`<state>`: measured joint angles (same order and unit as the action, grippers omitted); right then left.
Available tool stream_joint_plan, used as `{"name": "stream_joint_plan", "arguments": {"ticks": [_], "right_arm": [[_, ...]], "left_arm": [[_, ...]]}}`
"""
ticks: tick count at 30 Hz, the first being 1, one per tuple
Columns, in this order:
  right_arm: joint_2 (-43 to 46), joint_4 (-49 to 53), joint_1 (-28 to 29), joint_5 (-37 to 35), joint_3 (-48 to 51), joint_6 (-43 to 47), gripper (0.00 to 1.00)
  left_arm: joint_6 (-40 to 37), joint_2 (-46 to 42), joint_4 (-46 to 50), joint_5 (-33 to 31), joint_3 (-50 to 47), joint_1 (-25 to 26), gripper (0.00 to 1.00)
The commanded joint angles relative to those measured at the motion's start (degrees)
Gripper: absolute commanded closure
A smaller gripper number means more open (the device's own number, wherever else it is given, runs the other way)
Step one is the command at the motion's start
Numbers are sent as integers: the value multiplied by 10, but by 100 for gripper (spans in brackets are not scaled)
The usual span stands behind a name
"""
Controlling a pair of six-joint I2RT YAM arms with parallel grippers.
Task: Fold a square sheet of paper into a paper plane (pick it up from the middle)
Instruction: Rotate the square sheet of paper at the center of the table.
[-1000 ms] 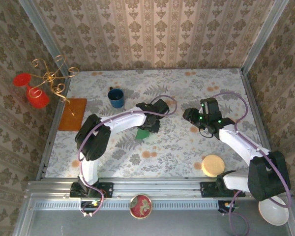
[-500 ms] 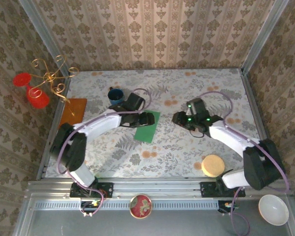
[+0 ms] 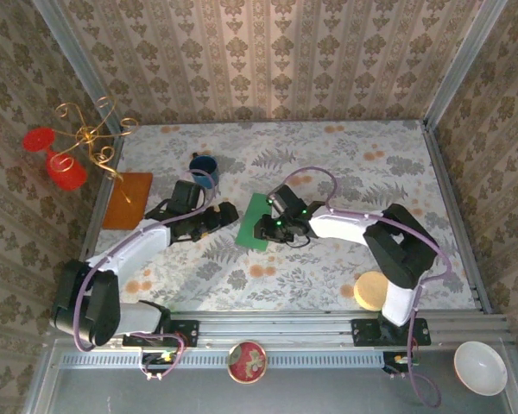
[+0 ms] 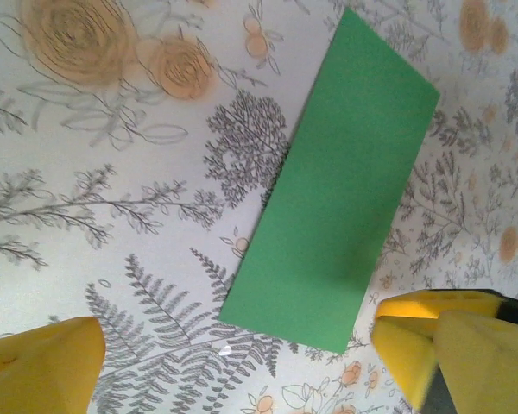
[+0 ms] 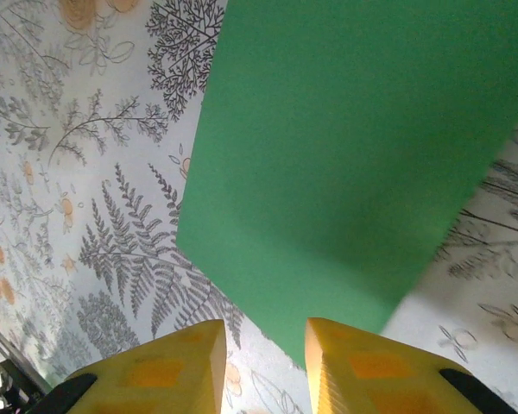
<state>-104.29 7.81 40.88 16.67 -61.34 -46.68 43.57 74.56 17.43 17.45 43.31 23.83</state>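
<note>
Lying flat on the flowered table [image 3: 354, 172], a little left of the middle, the square sheet of paper [image 3: 251, 226] shows as a narrow green rectangle. It seems folded in half once. The nose corners and the wings are probably still to do. Its long axis runs from far to near, with the far end leaning slightly right. Both ends are blunt, so it has no pointing nose yet. The left gripper [image 3: 217, 216] sits just left of the sheet, spread wide and empty. The right gripper [image 5: 263, 345] hangs over the sheet's near half, jaws only a little apart, pinching nothing.
</note>
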Motion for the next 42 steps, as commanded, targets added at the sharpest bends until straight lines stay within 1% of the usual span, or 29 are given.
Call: {"name": "stream_joint_plan", "arguments": {"ticks": [1, 5, 8, 11, 13, 14, 16, 18, 20, 22, 24, 31, 33, 35, 38, 42], "right_arm": [[-26, 37, 2, 4, -19, 6, 68], [-35, 78, -2, -8, -21, 50, 67], [-42, 113, -12, 1, -16, 99, 67], [-49, 178, -26, 12, -21, 152, 67], [-42, 203, -33, 10, -20, 179, 67], [-33, 207, -35, 11, -20, 190, 67], [-4, 196, -35, 22, -19, 198, 67], [31, 159, -37, 29, -13, 177, 66], [54, 111, -48, 40, -3, 123, 65], [59, 59, -61, 48, 13, 63, 64], [47, 28, -68, 44, 21, 27, 64], [-2, 37, -77, 55, 8, 14, 68], [-11, 41, -80, 53, 9, 15, 68], [-19, 42, -84, 51, 11, 14, 69], [-36, 53, -88, 50, 10, 18, 70], [-53, 75, -91, 45, 8, 21, 71]], "left_arm": [[-29, -4, 0, 43, 3, -3, 0], [-45, 15, 22, 49, 22, 5, 0], [-45, 32, 26, 55, 31, 10, 0], [-47, 49, 34, 60, 41, 19, 0], [-48, 57, 35, 60, 45, 19, 2], [-47, 62, 34, 61, 47, 39, 3], [-40, 72, 34, 65, 48, 48, 7], [-24, 79, 27, 69, 46, 60, 11], [-8, 85, 21, 69, 43, 72, 15], [6, 91, 18, 67, 40, 84, 19], [21, 98, 14, 65, 37, 96, 24], [58, 118, -7, 70, 24, 115, 39], [68, 126, -8, 71, 23, 117, 48], [78, 135, -7, 70, 23, 117, 52], [87, 148, -7, 71, 22, 118, 52], [92, 154, -11, 71, 19, 119, 56]]}}
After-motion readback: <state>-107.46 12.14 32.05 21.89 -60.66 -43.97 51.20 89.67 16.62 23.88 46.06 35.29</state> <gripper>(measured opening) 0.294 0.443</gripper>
